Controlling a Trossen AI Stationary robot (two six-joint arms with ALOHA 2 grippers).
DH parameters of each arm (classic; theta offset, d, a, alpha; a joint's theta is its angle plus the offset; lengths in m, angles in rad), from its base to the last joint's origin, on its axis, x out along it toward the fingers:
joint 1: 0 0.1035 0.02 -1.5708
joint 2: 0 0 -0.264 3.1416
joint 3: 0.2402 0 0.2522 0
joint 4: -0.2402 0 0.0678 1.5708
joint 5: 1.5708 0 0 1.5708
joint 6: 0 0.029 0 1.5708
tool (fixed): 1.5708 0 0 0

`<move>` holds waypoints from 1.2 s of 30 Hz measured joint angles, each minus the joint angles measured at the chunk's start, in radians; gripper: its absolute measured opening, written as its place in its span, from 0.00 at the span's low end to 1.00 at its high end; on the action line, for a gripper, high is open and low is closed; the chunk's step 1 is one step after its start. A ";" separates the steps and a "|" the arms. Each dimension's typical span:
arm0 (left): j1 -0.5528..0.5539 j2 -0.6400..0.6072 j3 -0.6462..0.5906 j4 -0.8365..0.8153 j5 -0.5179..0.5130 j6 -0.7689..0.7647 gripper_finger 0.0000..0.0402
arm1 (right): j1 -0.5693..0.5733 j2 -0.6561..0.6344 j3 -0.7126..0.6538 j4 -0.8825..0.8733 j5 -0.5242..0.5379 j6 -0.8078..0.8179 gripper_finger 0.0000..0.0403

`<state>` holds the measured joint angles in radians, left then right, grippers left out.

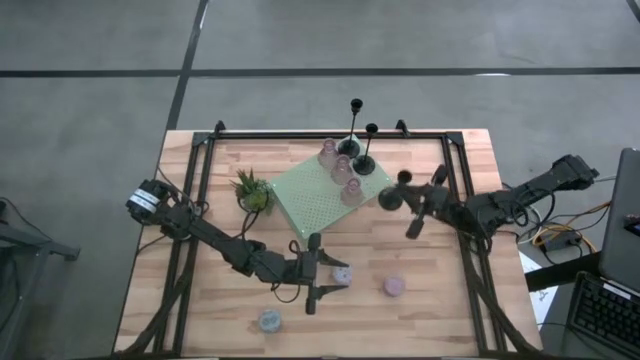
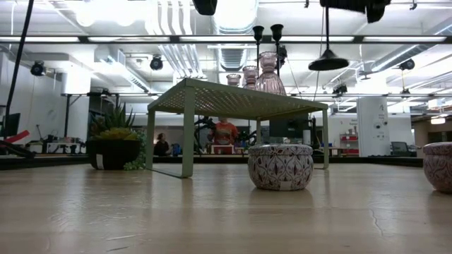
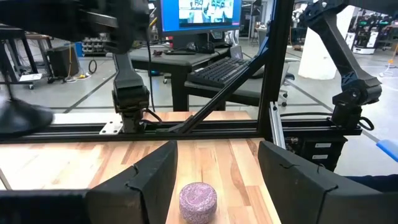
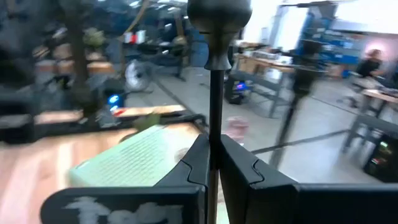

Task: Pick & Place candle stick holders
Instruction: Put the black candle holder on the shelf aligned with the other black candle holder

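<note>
My right gripper (image 1: 418,208) is shut on a slim black candle stick holder (image 2: 327,49), held high off the table's right part. Two more black holders (image 1: 357,128) and three pinkish glass cups (image 1: 340,168) stand on the pale green perforated stand (image 1: 305,200). A patterned puck (image 3: 198,200) rests on its flat bottom on the table, well below my left gripper (image 3: 217,158). That gripper is open and level, its fingers high above the puck. A purple puck (image 1: 394,286) and a blue puck (image 1: 268,320) lie near the front. My right gripper pinches the holder's thin stem (image 4: 214,140) between its two fingers, below the cup-shaped top (image 4: 219,15). The fingers are level and lie across the stem. The holder stands upright in the hold, its round base (image 2: 328,63) hanging clear above the table.
A small spiky potted plant (image 1: 252,190) stands left of the stand. Black frame rails (image 1: 330,135) run along the table's far and side edges. Bare wood lies at the front left and front right.
</note>
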<state>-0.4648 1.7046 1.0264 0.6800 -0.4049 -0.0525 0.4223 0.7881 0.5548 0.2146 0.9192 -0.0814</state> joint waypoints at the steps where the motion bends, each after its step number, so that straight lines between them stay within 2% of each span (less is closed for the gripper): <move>1: 0.000 0.000 0.000 0.000 0.000 0.000 0.57 | -0.023 -0.005 -0.008 0.017 -0.004 0.004 0.03; 7: 0.000 0.000 0.000 0.000 0.000 0.000 0.57 | -0.160 -0.016 -0.028 0.031 -0.079 0.072 0.03; 11: 0.000 0.000 0.000 0.000 0.000 0.000 0.57 | -0.260 -0.001 -0.036 0.029 -0.180 0.121 0.03; 20: 0.000 0.000 0.000 0.000 0.000 0.001 0.57 | -0.405 0.074 -0.037 0.088 -0.290 0.132 0.03; 36: 0.000 0.000 0.000 -0.011 0.000 0.000 0.57 | -0.457 0.198 -0.039 0.171 -0.292 0.161 0.03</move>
<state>-0.4650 1.7046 1.0260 0.6692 -0.4049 -0.0521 -0.0345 0.9858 0.5158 0.3855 0.6277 0.0795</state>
